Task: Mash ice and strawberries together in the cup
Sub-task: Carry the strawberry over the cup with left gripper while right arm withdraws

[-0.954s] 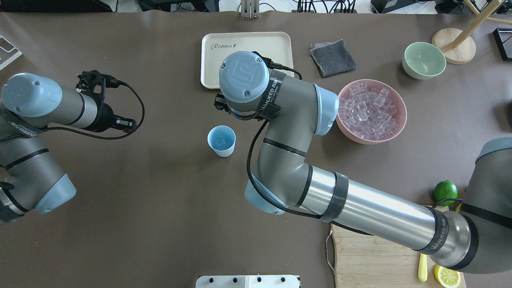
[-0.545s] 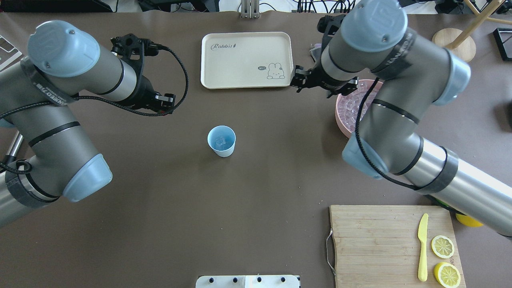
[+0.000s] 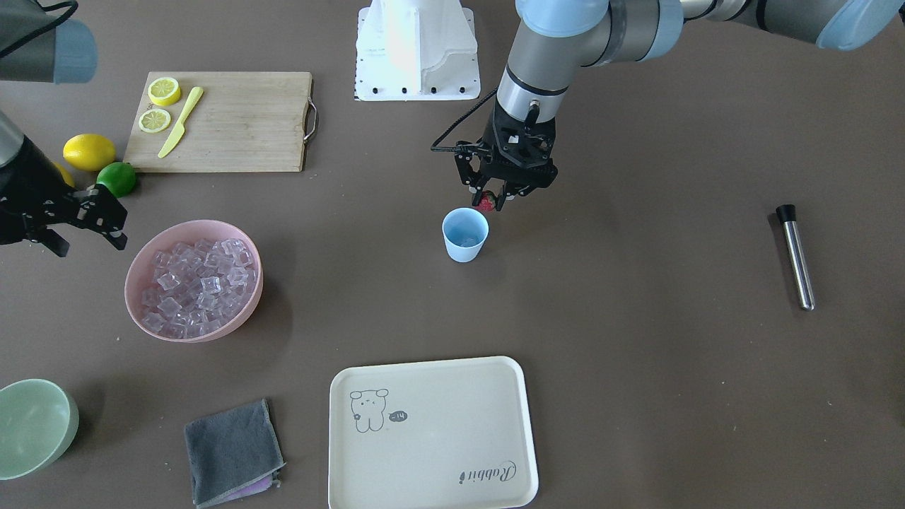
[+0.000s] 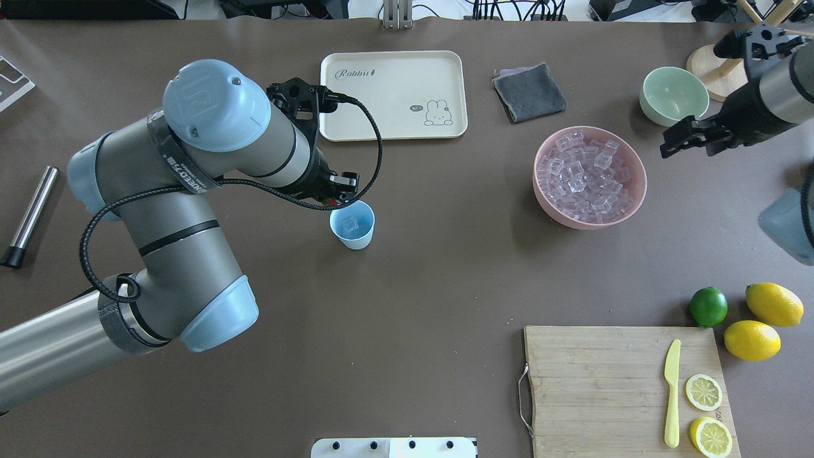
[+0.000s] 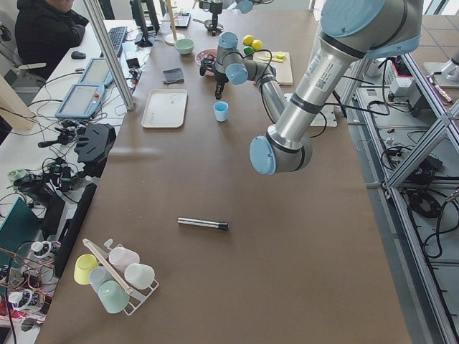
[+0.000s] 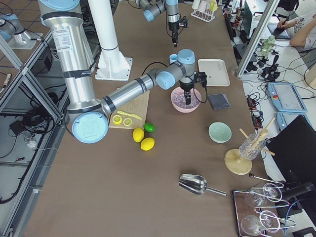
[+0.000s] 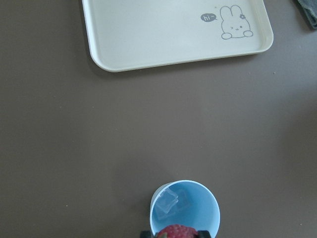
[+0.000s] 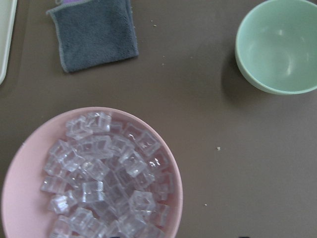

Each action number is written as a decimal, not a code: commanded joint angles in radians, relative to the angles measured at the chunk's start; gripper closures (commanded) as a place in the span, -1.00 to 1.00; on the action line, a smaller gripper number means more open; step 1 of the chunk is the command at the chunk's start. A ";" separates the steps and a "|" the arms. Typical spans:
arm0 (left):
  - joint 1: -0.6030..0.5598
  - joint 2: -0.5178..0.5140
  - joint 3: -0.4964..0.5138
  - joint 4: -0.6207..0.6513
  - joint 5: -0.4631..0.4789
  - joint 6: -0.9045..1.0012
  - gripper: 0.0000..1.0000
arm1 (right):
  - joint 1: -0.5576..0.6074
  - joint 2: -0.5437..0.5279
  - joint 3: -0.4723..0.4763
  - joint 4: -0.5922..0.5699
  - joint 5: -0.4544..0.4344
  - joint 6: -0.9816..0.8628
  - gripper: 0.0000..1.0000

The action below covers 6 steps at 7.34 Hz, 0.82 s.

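my left arm is reaching in with its wrist turned down, left tool (image 3: 495, 199) clenching the strawberry (image 3: 487, 203) just over the left rim of the cup (image 3: 465, 235), mid-worktop (image 4: 445, 286), one ice (image 4: 350, 223) cube inside. my right tool (image 3: 88, 244) is hanging released beside the pink bowl (image 4: 638, 191).

Just below the left jaws the cup (image 7: 199, 210) stands open, one ice cube (image 7: 167, 202) inside; bare table (image 7: 74, 148) lies ahead, up to the tray (image 7: 148, 29).
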 commanded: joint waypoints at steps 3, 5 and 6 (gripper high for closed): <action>0.047 -0.001 0.069 -0.058 0.071 -0.005 1.00 | 0.233 -0.258 -0.008 0.162 0.209 -0.287 -0.67; 0.061 -0.005 0.092 -0.084 0.091 -0.005 1.00 | 0.309 -0.277 -0.051 0.150 0.236 -0.411 -0.67; 0.061 -0.010 0.119 -0.111 0.091 -0.005 1.00 | 0.314 -0.278 -0.051 0.151 0.238 -0.412 -0.67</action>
